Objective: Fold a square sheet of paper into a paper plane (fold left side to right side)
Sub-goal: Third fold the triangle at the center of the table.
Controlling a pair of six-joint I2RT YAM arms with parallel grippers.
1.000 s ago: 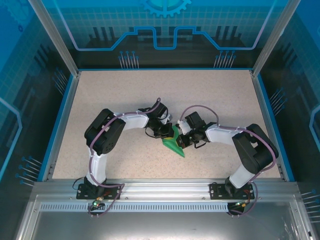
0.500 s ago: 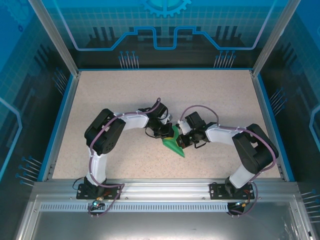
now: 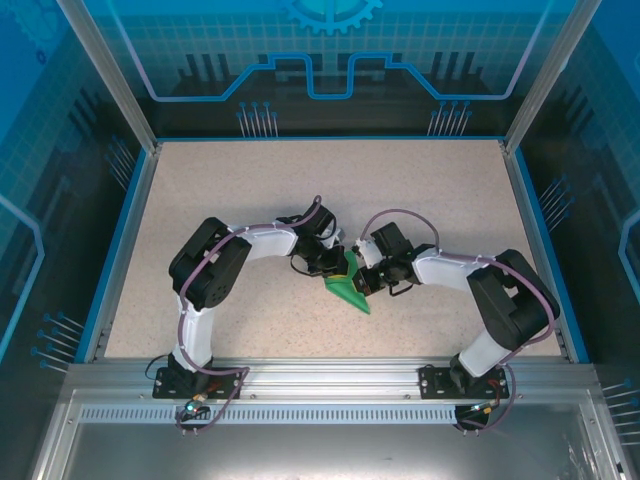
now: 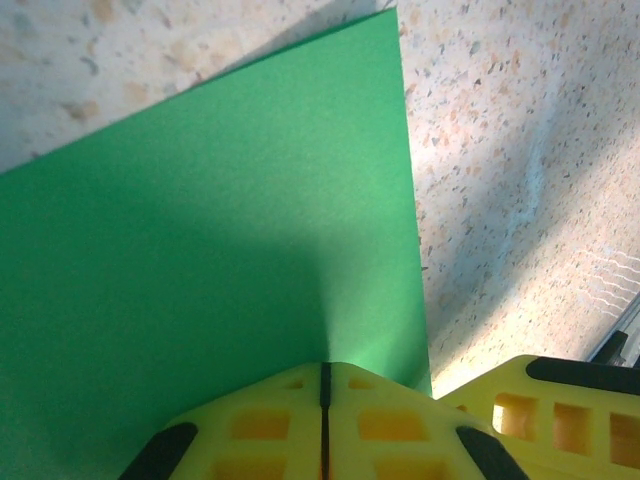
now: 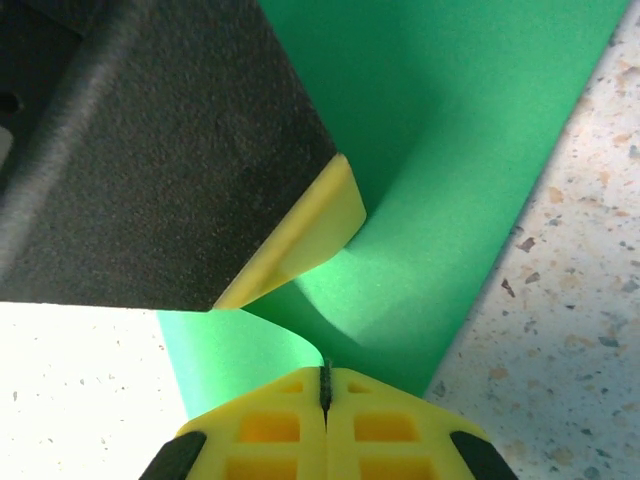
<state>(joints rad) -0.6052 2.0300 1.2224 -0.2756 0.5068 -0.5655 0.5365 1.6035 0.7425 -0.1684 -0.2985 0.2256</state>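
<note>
Your square sheet of paper (image 4: 200,250) is thin, smooth and matt; the table (image 4: 500,150) is speckled, stone-like, dull. The left gripper (image 4: 324,368) has yellow moulded plastic fingers (image 4: 260,425) with a grainy black matt outer face (image 5: 150,150). The near rail (image 3: 330,375) is brushed metal.

Speckled tabletop (image 3: 250,180), blue panel walls (image 3: 330,60)

Top view looking down from behind, wrist views close, sharing paper (image 4: 200,250)

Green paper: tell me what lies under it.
Speckled tabletop shows past the edges of the green paper; directly beneath it is covered. The left pincer and right pincer are shut on it.
</note>
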